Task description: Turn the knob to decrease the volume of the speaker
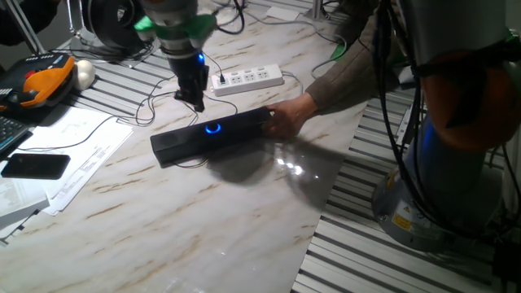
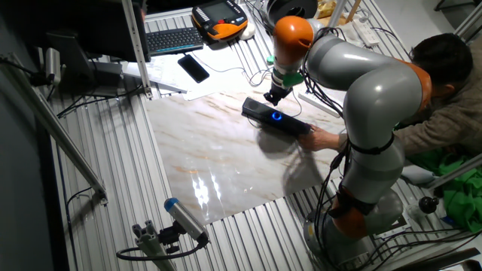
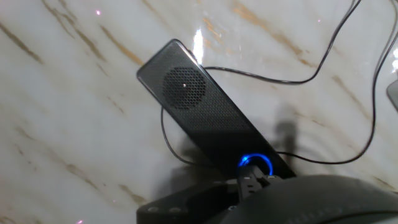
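One fixed view: the speaker [image 1: 213,134] lies flat on the marble table [image 1: 187,220], long axis running from lower left to upper right. The knob [image 1: 213,128] sits at mid-length on the speaker's top, ringed in blue light. The claw [image 1: 195,103] hangs just behind the knob, close above the speaker and not on it. Its fingers are dark and bunched; I cannot tell whether they are spread or closed. A person's hand [image 1: 289,116] grips the speaker's right end, steadying it. A white power strip [image 1: 248,79] lies behind the speaker.

The other fixed view: the arm bends over the speaker [image 2: 276,117] from the far side. The knob [image 2: 277,116] shows only as a blue dot. The claw [image 2: 271,97] is just beside it, too small to judge.

Hand view: the speaker [image 3: 205,115] fills the frame diagonally, mesh grille and round driver plain. The knob [image 3: 255,165] glows at the lower edge, partly covered by the hand's own body. A thin cable [image 3: 329,62] loops behind the speaker.

Judgement: the speaker looks light and likely to slide on polished marble, hence the holding hand. The knob is small, rigid and probably smooth; pinch its rim from above, lightly.

Only the hand view shows the grille; only the fixed views show the steadying hand.
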Available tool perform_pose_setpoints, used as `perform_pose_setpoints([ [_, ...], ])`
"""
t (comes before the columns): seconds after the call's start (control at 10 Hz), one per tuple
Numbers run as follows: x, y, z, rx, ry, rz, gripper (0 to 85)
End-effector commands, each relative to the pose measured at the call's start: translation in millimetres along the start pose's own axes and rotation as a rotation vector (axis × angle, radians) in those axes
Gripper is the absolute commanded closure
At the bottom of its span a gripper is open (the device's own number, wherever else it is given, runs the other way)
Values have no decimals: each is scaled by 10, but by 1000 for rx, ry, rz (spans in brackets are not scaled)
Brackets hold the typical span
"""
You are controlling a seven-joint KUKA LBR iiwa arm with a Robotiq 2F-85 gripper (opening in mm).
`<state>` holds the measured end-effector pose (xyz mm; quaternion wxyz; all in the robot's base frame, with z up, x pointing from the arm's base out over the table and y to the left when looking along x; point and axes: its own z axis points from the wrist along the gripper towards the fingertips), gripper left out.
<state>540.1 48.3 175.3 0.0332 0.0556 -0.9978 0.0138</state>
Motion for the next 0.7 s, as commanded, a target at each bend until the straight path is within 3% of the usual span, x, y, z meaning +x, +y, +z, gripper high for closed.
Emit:
perform_pose_setpoints([
  [0.0, 2, 23, -116, 5, 6, -4, 850],
  [0.3, 29, 153, -328, 27, 1, 9, 850],
  [0.6, 30, 171, -339, 16, 6, -5, 850],
])
